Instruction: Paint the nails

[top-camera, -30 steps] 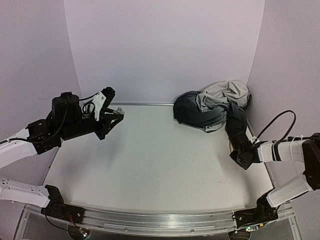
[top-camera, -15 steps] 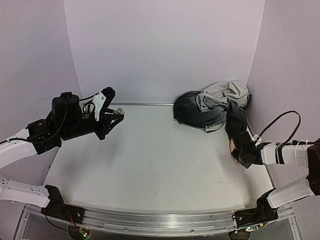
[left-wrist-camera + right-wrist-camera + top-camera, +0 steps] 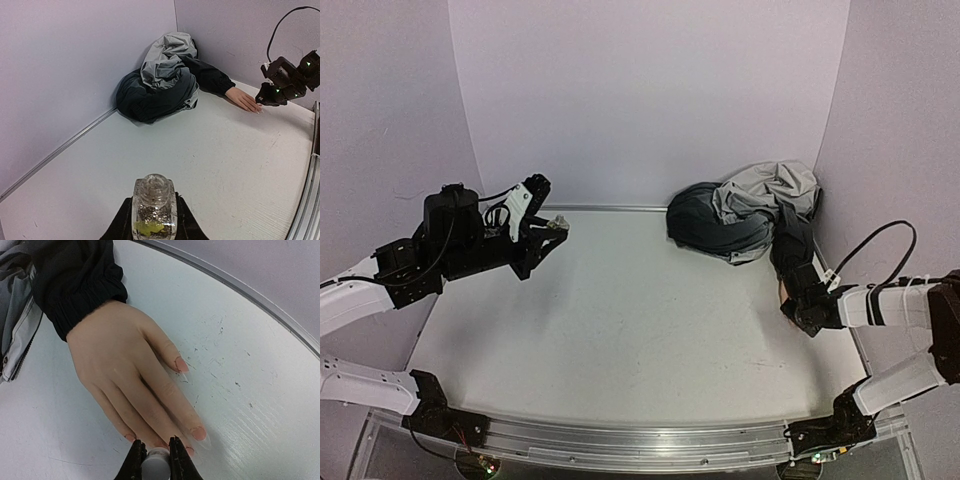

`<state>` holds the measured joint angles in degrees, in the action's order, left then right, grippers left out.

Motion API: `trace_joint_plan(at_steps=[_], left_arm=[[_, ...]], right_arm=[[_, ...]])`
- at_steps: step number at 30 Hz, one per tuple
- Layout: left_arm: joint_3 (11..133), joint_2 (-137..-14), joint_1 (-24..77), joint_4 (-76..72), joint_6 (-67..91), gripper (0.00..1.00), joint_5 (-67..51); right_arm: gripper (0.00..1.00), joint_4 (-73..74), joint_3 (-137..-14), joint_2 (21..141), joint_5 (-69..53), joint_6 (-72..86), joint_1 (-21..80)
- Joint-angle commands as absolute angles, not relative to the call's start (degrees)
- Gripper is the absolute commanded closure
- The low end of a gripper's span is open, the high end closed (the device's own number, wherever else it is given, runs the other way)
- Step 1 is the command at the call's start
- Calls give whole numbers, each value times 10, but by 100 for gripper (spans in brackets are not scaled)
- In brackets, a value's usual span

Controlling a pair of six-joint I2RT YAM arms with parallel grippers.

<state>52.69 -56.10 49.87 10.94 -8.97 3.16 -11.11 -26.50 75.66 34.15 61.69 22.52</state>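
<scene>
While the right pincer (image 3: 153, 456), clamped on a white cap (image 3: 155, 463), hangs over the mannequin hand (image 3: 120, 365), the nails (image 3: 198, 433) lie just beneath it by the bench's (image 3: 250, 390) right edge. The hand's long axis runs toward that arm (left pincer (image 3: 152, 227), far off, grips the bottle (image 3: 153, 197)).

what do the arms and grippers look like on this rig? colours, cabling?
The left arm and right arm: white link shells, black joints. The left gripper and right gripper: black, two slim fingers. A black cable loops over the right arm; green lights on its wrist.
</scene>
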Motion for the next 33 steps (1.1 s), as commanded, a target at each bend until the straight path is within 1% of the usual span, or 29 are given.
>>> trace_joint_plan(at_steps=[1, 23, 33], left_arm=[[529, -547, 496, 81, -87, 100, 32], [530, -549, 496, 81, -86, 100, 30], [530, -547, 495, 81, -86, 100, 30]], right_arm=[[100, -107, -284, 766, 364, 610, 223], [100, -86, -292, 795, 350, 625, 223], [100, -72, -289, 789, 343, 635, 223]])
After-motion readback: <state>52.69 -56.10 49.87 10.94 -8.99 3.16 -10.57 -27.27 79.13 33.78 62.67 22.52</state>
